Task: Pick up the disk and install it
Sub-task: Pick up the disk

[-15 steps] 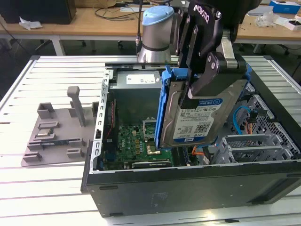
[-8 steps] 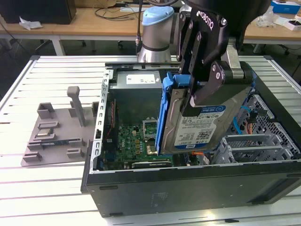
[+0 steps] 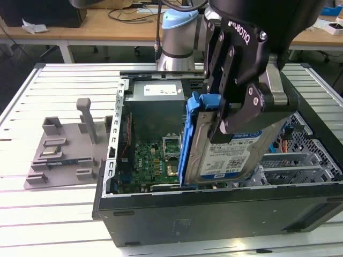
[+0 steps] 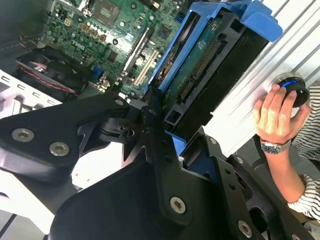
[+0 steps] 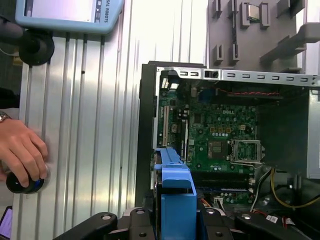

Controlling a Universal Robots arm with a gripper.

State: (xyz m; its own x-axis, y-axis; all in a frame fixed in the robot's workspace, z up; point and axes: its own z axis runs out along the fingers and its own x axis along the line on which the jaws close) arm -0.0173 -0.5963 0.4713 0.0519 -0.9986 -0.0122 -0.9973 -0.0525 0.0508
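The disk (image 3: 230,160), a silver-grey hard drive with a white and blue label in a blue plastic bracket (image 3: 194,110), hangs on edge and tilted over the open computer case (image 3: 214,214). My black gripper (image 3: 244,115) is shut on it from above, one finger pressed on each flat face. In the second wrist view the disk (image 4: 200,70) sticks out past the gripper (image 4: 165,125) over the green motherboard (image 4: 110,30). In the first wrist view the blue bracket (image 5: 175,195) sits between the fingers, above the case's front edge.
Inside the case are a grey power-supply box (image 3: 155,101), the motherboard (image 3: 150,160) and a metal drive cage (image 3: 300,160). A grey fixture (image 3: 69,144) lies on the slatted table at the exterior view's left. A person's hand (image 5: 22,155) rests on a black knob beside a teach pendant (image 5: 70,15).
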